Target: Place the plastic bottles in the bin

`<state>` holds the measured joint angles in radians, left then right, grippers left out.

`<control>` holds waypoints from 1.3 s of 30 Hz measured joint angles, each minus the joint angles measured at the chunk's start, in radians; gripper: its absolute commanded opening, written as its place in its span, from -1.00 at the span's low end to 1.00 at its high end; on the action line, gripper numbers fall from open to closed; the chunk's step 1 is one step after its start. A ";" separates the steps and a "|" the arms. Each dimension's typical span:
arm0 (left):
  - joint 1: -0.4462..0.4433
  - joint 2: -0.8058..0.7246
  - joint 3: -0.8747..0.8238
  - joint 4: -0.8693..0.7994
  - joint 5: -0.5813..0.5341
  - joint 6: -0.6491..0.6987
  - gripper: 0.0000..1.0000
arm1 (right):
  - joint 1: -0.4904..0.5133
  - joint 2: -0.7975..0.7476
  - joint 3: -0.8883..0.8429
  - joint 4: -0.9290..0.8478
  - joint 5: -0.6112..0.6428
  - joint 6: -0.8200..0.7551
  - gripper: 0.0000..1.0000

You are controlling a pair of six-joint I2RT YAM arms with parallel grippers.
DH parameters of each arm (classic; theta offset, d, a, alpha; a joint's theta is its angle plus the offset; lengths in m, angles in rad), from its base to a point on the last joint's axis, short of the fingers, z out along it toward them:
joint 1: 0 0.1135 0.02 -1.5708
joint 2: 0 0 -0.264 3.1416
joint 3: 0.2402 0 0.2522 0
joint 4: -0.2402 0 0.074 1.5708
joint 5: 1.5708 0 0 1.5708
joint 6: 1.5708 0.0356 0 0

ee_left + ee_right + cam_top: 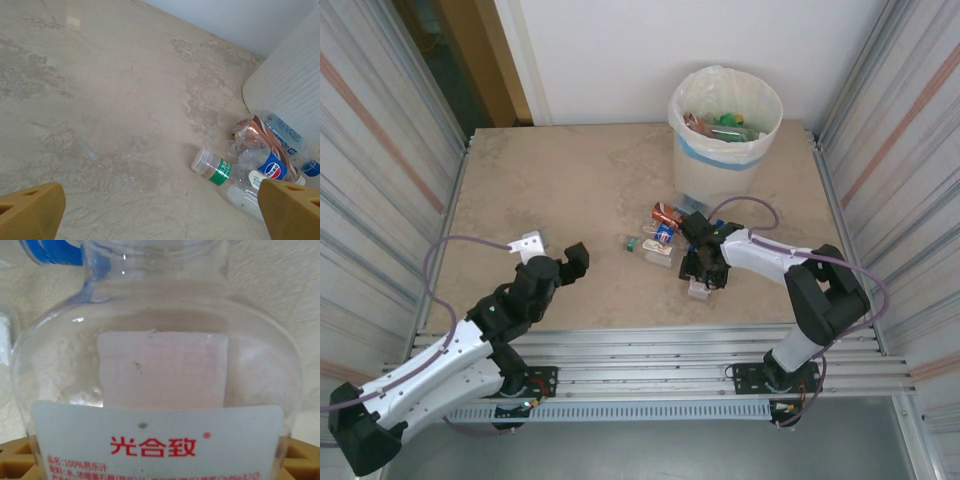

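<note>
The bin [692, 165] is standing at the far right of the table [550, 190], with its thin bag liner folded out over the rim. Several bottles [722, 125] are lying inside it.

More are lying in a small heap on the table, just on the near side of the bin. A crushed brown-orange bottle [260, 131] is resting close to the bin wall. A blue-capped bottle [274, 169] with a red, white and blue label is touching it. A green-banded bottle [218, 172], clear and with a pale cap, is lying on its side at the left edge of the heap, cap pointing left.

The right gripper [702, 272] is reaching down at the near right edge of the heap, over a white-labelled bottle [160, 365]. In the right wrist view this clear bottle is sitting between the gripper's two fingers [12, 465]. Its label with red characters is facing the camera, and a blue cap ring is showing at the upper left. A finger is showing at each lower corner, beside the bottle's sides. I cannot tell whether they are pressing on it or standing just clear.

The left gripper [575, 258] is hovering over bare table to the left of the heap, well apart from it. Its jaws are spread wide.
</note>
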<state>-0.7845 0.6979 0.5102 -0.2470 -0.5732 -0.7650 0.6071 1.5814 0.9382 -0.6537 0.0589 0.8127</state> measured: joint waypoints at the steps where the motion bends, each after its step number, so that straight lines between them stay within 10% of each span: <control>1: 0.000 -0.003 0.000 -0.004 -0.001 0.000 0.98 | 0.000 -0.019 0.001 -0.013 0.012 -0.004 -0.23; 23: 0.011 0.005 0.000 -0.055 0.001 -0.025 0.98 | -0.131 -0.523 0.209 -0.233 0.246 -0.125 -0.49; 39: 0.038 0.060 0.001 -0.016 0.066 -0.025 0.97 | -0.235 -0.318 0.622 -0.169 0.192 -0.328 -0.48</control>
<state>-0.7467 0.7574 0.5110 -0.2626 -0.5072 -0.7902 0.3725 1.2636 1.5600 -0.8227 0.2512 0.4847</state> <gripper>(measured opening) 0.987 0.640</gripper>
